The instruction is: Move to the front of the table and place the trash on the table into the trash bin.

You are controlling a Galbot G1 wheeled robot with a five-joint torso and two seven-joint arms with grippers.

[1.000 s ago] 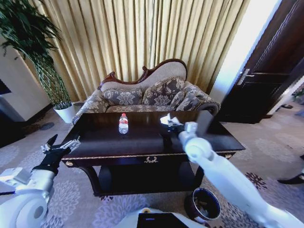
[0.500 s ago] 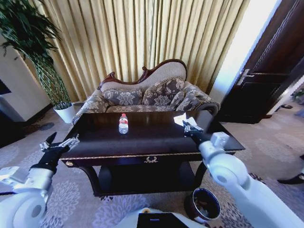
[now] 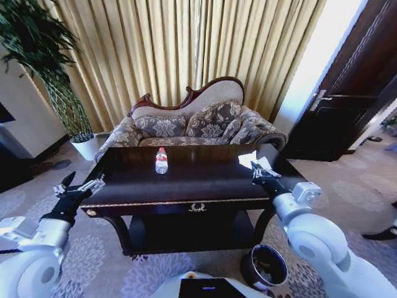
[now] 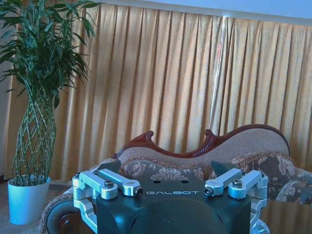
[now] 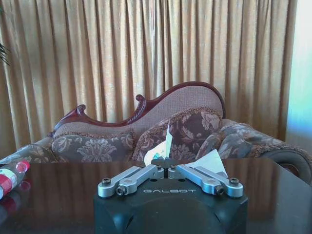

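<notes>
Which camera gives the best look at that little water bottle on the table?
The head view: the bottle stands upright and whole, mid-table. The right wrist view catches just part of it at the picture's edge.

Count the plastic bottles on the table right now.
1. The bottle stands upright near the middle of the table, toward the sofa side. None other visible.

My right end effector (image 3: 260, 173), clamped on a piece of white paper (image 3: 252, 160), has carried it from mid-counter (image 3: 186, 186) rightward to the right end, nearer the trash bin (image 3: 265, 267) side. My arm has swung outward with it.
</notes>
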